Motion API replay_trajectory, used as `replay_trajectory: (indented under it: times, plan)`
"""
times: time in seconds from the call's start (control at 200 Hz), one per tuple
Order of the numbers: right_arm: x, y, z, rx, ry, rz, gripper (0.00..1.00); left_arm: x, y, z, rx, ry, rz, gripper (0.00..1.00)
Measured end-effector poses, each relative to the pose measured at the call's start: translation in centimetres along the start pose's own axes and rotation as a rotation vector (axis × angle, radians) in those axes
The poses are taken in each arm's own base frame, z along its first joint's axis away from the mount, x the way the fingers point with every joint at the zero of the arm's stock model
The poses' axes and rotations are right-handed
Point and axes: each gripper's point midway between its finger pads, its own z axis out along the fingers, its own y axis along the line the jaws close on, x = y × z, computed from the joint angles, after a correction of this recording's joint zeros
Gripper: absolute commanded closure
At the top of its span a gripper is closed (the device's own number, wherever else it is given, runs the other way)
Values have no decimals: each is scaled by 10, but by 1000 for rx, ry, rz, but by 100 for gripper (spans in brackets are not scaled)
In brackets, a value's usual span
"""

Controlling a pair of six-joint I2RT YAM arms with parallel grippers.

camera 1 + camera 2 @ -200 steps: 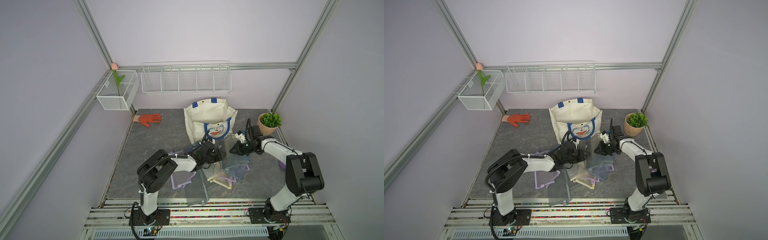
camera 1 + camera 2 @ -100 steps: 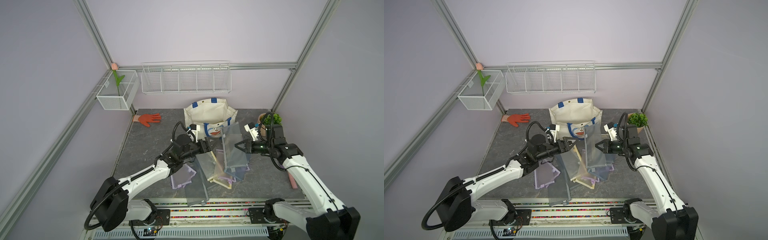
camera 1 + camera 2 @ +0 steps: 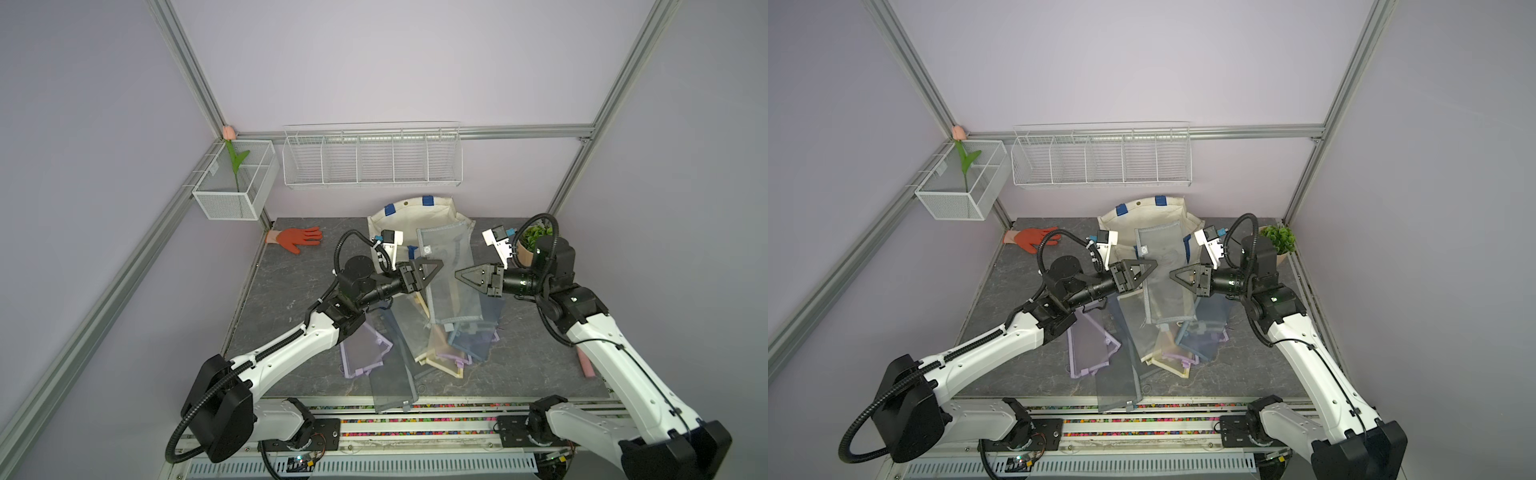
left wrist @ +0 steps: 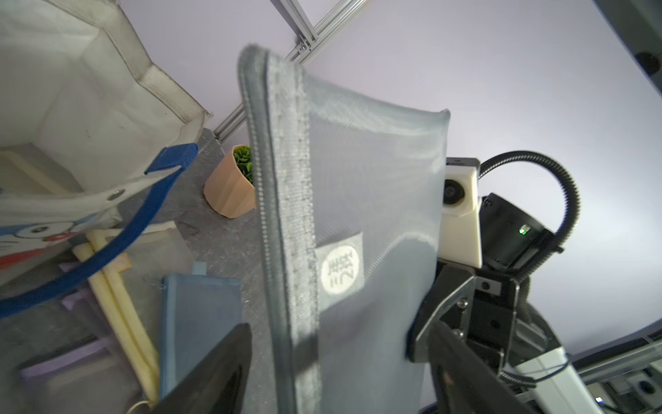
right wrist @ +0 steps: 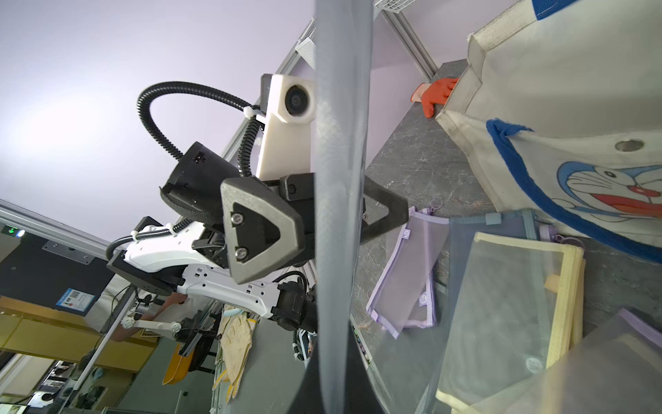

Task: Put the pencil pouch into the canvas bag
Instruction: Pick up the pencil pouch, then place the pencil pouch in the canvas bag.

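Note:
A grey mesh pencil pouch (image 3: 451,274) (image 3: 1165,274) hangs upright in the air just in front of the canvas bag (image 3: 415,212) (image 3: 1142,214). The bag is cream with blue handles, and its mouth is open. My right gripper (image 3: 458,274) (image 5: 336,387) is shut on one long edge of the pouch (image 5: 340,179). My left gripper (image 3: 438,267) (image 4: 340,333) faces it from the other side. Its jaws stand apart around the pouch's zip edge (image 4: 283,215), with a gap showing on both sides. The bag's inside (image 4: 89,89) shows in the left wrist view.
Several mesh pouches (image 3: 436,345) in purple, yellow, blue and grey lie heaped on the grey table below the grippers. An orange glove (image 3: 297,239) lies at the back left and a potted plant (image 3: 534,241) at the back right. Wire baskets (image 3: 370,160) hang on the back wall.
Both arms have risen from the pile. The right gripper carried the grey pouch up toward the bag. The left gripper let go, swung wide and now straddles the pouch's edge.

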Motion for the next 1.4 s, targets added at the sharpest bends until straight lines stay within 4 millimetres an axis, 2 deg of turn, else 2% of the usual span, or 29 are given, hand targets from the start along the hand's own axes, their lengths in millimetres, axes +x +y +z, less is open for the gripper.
replay_trajectory:
  times: [0.075,0.16,0.21,0.335,0.41,0.47,0.545,0.64,0.705,0.77,0.895,1.005,1.13,1.22,1.305,1.4]
  plan:
    - [-4,-3,3,-5,-5,9,93,-2,-5,2,24,-12,0,72]
    - [-7,-4,5,-6,-9,10,93,-8,-13,0,49,-37,7,91]
    - [-7,-4,5,-4,-11,11,87,-11,-16,-1,54,-49,18,100]
    - [-9,-7,4,33,-10,14,52,-15,-21,-7,24,-51,62,100]
    - [-12,-10,2,78,-9,10,36,-24,-23,-7,-26,-46,111,100]
    - [-14,-15,-1,130,-9,2,21,-39,-27,-7,-87,-46,172,100]
    - [-14,-21,-5,196,-7,0,8,-69,-37,-8,-170,-68,275,100]
    - [-8,-34,-11,278,7,15,0,-114,-51,-6,-286,-102,439,100]
    - [-1,-45,-16,331,23,44,2,-141,-56,0,-368,-113,552,100]
    - [4,-54,-20,376,37,66,4,-162,-52,9,-452,-108,652,100]
    - [13,-66,-28,438,58,100,5,-190,-21,33,-642,-50,840,100]
    - [19,-73,-33,475,71,117,5,-197,18,52,-775,36,966,100]
    - [22,-77,-41,511,75,128,5,-186,69,67,-886,180,1080,100]
    - [23,-78,-47,528,69,130,5,-172,99,70,-933,287,1132,100]
    - [23,-78,-52,539,62,132,5,-159,119,70,-953,366,1165,100]
    - [23,-80,-53,544,60,137,5,-150,131,70,-958,420,1184,100]
